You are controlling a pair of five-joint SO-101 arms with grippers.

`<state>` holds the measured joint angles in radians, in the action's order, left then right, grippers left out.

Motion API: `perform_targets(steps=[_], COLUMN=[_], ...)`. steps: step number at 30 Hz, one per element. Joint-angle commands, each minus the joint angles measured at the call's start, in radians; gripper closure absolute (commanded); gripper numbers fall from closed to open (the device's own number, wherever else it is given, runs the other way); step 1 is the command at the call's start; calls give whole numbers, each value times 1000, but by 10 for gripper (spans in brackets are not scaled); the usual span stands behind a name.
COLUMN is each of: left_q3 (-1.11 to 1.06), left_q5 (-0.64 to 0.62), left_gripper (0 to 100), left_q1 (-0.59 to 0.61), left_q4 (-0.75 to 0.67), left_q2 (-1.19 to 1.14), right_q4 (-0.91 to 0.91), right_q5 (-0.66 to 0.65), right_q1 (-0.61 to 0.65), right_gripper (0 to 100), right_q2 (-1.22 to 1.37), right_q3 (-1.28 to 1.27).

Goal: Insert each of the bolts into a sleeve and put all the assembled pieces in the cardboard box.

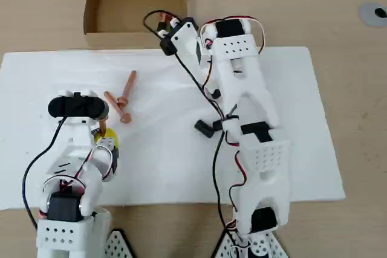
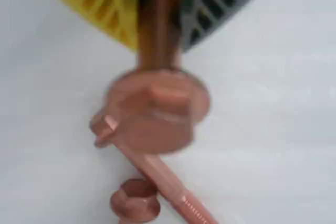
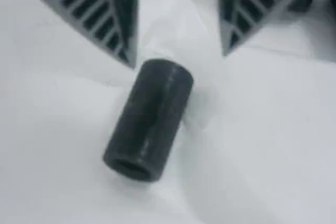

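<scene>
My left gripper (image 1: 104, 132) (image 2: 157, 38) is shut on the shank of a copper bolt (image 2: 157, 103), between its yellow and grey fingers, head pointing down over the white foam. Two more copper bolts (image 1: 128, 86) (image 1: 115, 106) lie on the foam just beyond it; below the held bolt they appear as a lying bolt (image 2: 168, 187) and a second head (image 2: 134, 205). My right gripper (image 3: 176, 51) is open just above a black sleeve (image 3: 149, 121) lying on its side on the foam. This gripper (image 1: 181, 40) is near the foam's back edge, beside the cardboard box (image 1: 92, 7).
The white foam mat (image 1: 157, 161) covers most of the table. The right arm (image 1: 254, 119) stretches across its right half with loose cables. Small black pieces (image 1: 204, 127) lie by its middle. A grey round object (image 1: 373, 13) sits at the far right edge.
</scene>
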<state>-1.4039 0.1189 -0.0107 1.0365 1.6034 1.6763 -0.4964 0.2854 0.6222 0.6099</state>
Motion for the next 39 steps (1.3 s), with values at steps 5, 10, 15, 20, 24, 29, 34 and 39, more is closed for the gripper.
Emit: perform_targets(steps=[5, 10, 15, 20, 24, 29, 34, 39], left_q3=[5, 5, 5, 5, -2, -14, -14, -14], left_q5=[8, 8, 8, 8, 8, 8, 8, 8], left_gripper=[991, 991, 991, 991, 991, 991, 991, 991], left_q1=[-12, -12, -12, -12, -9, -12, -12, -12], left_q4=[-2, -2, -2, -2, -2, -3, -3, -3], left_q2=[10, 10, 10, 10, 10, 16, 16, 16], right_q4=[28, 26, 2, -38, -63, -74, -74, -66], right_q5=[72, 77, 121, 157, 157, 149, 147, 147], right_q1=[16, 18, 18, 18, 12, 13, 16, 12], right_gripper=[737, 738, 738, 739, 739, 772, 923, 956], right_q2=[-7, -5, 47, 128, 131, 134, 136, 136], right_q3=[33, 31, 31, 41, 42, 42, 41, 39])
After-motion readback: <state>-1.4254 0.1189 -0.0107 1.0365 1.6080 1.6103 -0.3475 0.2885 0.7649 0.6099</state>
